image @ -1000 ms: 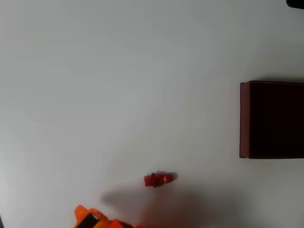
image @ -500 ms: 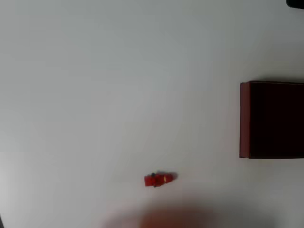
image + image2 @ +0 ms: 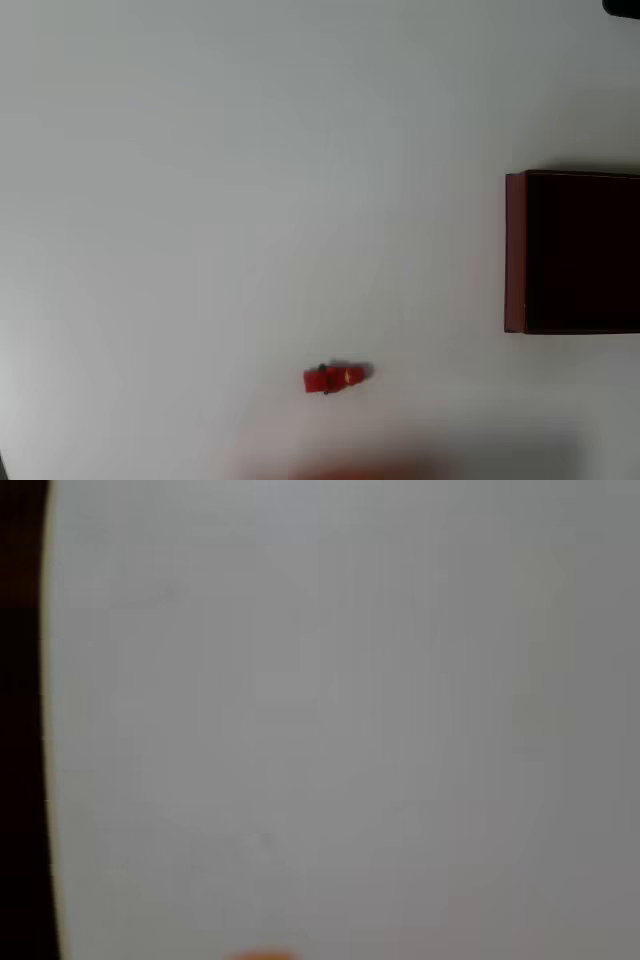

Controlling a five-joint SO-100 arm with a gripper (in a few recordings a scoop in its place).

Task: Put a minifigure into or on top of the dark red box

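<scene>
In the overhead view the minifigure [image 3: 334,378] lies on its side on the white surface [image 3: 250,180], low and near the middle, well apart from the dark red box [image 3: 515,250] at the right edge. Whether the hand is released or clenched cannot be told. The wrist view is blurred.

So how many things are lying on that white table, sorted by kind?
Toy minifigure, bright red, lying on its side: 1
Dark red box, open, dark inside, at the right edge of the overhead view: 1
Total: 2 things on the table, well apart from each other.
</scene>
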